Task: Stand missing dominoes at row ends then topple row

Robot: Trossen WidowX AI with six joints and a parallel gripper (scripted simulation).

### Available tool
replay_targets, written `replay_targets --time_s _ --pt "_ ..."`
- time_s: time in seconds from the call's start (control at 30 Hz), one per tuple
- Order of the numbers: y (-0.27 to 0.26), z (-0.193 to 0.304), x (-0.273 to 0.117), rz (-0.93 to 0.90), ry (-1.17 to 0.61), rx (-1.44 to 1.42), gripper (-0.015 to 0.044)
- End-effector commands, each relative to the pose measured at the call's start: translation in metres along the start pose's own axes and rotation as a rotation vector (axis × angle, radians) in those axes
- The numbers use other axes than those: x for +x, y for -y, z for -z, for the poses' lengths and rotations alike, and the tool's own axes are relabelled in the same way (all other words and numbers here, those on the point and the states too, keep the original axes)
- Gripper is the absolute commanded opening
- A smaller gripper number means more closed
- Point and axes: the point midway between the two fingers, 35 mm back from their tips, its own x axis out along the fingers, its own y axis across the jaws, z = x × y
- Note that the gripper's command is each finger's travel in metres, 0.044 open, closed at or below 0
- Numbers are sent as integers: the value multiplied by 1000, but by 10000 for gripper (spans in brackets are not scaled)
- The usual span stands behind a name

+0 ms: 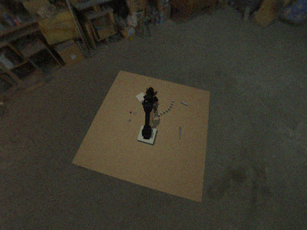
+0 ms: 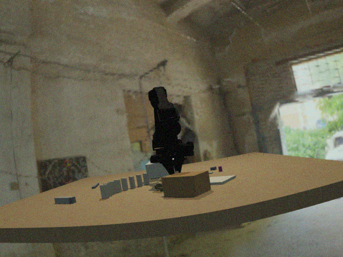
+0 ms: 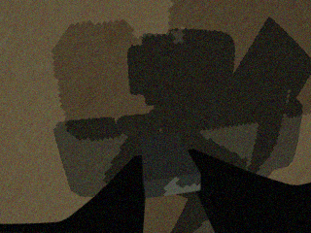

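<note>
A curved row of grey dominoes [image 1: 166,111] [image 2: 124,184] stands upright, several pieces with small gaps. My gripper [image 2: 175,171] [image 3: 164,159] points down beside the near-base end of the row, its tips partly behind the brown box in the exterior view. In the wrist view its fingers are closed against both sides of a grey-blue domino [image 3: 170,170], seen from above with a lighter end face. Whether it is clear of the table cannot be told. In the top view the arm hides the fingers. Small grey pieces [image 1: 134,113] [image 2: 213,168] lie left of the arm.
A brown box [image 2: 185,184] stands close to the gripper. A white flat plate [image 1: 140,97] [image 2: 222,180] lies nearby. A purple piece [image 1: 130,112] [image 2: 220,168], a grey block [image 1: 183,103] [image 2: 65,200] and a thin bar [image 1: 180,132] [image 2: 95,186] lie farther out.
</note>
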Motion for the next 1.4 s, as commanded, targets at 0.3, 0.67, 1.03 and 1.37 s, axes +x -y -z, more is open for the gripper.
replay_targets --time_s 0.3,0.67,1.03,1.37 --pt "3 -6 -40 -3 2 -2 107" --pt "1 0 -135 0 0 0 107" --pt "0 110 -141 3 -11 1019 107" --pt "-16 164 -134 7 -15 1557 107"
